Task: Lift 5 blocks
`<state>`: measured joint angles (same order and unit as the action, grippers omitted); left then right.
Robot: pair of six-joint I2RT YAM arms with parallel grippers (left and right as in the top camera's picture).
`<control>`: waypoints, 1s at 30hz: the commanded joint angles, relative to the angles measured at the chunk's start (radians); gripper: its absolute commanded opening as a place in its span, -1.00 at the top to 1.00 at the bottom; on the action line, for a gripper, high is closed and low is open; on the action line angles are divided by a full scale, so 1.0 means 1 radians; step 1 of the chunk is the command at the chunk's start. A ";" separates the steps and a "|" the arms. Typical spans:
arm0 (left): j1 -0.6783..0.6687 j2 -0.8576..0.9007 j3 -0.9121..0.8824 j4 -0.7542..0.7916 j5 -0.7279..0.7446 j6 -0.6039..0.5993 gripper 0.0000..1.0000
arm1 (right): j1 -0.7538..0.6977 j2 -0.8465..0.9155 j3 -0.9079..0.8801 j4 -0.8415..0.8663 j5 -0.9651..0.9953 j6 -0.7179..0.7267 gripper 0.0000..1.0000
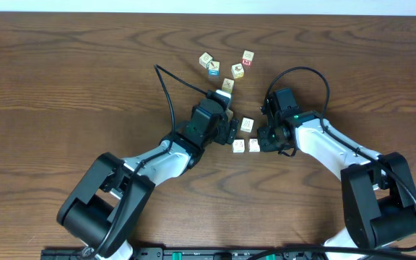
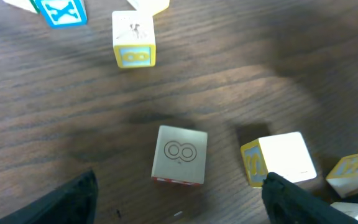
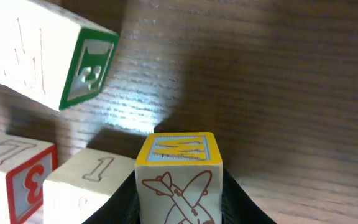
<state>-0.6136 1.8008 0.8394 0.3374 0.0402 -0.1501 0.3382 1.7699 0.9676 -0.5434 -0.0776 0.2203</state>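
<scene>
**A:** How far along is the lifting?

**B:** Early, by my reckoning. The right fingers [image 1: 262, 137] are clamped on one block, the plane-print block [image 3: 178, 174], with a dark finger pressed to each side of it. From so close I cannot tell whether it is off the tabletop [image 1: 63, 72].

**A:** And the other arm?

**B:** The left fingers [image 1: 230, 132] stand wide apart and hold nothing. In the left wrist view they hang above the ring-print block [image 2: 179, 154], which lies flat on the wood.

**A:** So what is left?

**B:** Nearly all of it, I judge. Every other block I can see rests on the tabletop. Three pale blocks [image 1: 247, 124] lie near the two sets of fingers. A loose cluster [image 1: 227, 84] sits farther from the arms, with a blue-faced cube [image 1: 214, 70] among it. At best one of the blocks is being raised, and the rest remain.

**A:** What lies next to the gripped one?

**B:** In the right wrist view the number-one block [image 3: 86, 180] sits just beside it, on the left of the picture. I cannot tell whether the two touch.

**A:** Any box or tray to put them in?

**B:** None in view. The blocks lie loose on bare wood, with no bin, bowl or tray.
</scene>
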 commanded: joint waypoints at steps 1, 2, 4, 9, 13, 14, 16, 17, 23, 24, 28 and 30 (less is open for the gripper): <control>-0.001 0.047 0.026 0.006 0.001 0.019 -0.67 | 0.014 0.050 -0.029 -0.053 0.030 0.011 0.95; -0.001 0.059 0.027 0.016 0.001 0.019 -0.67 | 0.014 0.050 -0.029 -0.066 0.042 0.011 0.80; -0.001 0.071 0.027 0.030 0.001 0.019 -0.68 | 0.014 0.050 -0.029 -0.078 0.051 0.011 0.54; -0.001 0.075 0.027 0.063 0.000 0.019 -0.67 | 0.014 0.050 -0.029 -0.094 0.050 0.011 -0.61; -0.001 0.075 0.027 0.081 -0.015 0.024 -0.23 | 0.015 0.050 -0.029 -0.116 0.050 0.011 -0.49; -0.001 0.075 0.027 0.082 -0.021 0.024 -0.16 | 0.015 0.050 -0.029 -0.119 0.050 0.011 -0.48; 0.000 0.076 0.027 0.089 -0.030 0.027 -0.16 | 0.015 0.050 -0.029 -0.127 0.050 0.011 -0.47; 0.000 0.076 0.027 0.091 -0.030 0.027 -0.16 | 0.015 0.050 -0.029 -0.131 0.050 0.011 -0.47; 0.000 0.077 0.027 0.093 -0.030 0.053 -0.16 | 0.015 0.050 -0.029 -0.150 0.050 0.011 -0.36; 0.000 0.080 0.027 0.096 -0.030 0.053 -0.16 | 0.015 0.050 -0.029 -0.157 0.050 0.011 -0.35; 0.000 0.110 0.027 0.115 -0.029 0.053 -0.15 | 0.015 0.050 -0.029 -0.187 0.050 0.011 -0.32; 0.000 0.133 0.029 0.123 -0.029 0.053 -0.16 | 0.015 0.050 -0.029 -0.202 0.050 0.011 -0.30</control>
<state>-0.6136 1.8889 0.8433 0.4541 0.0235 -0.1173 0.3492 1.7706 0.9760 -0.7216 0.0093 0.2203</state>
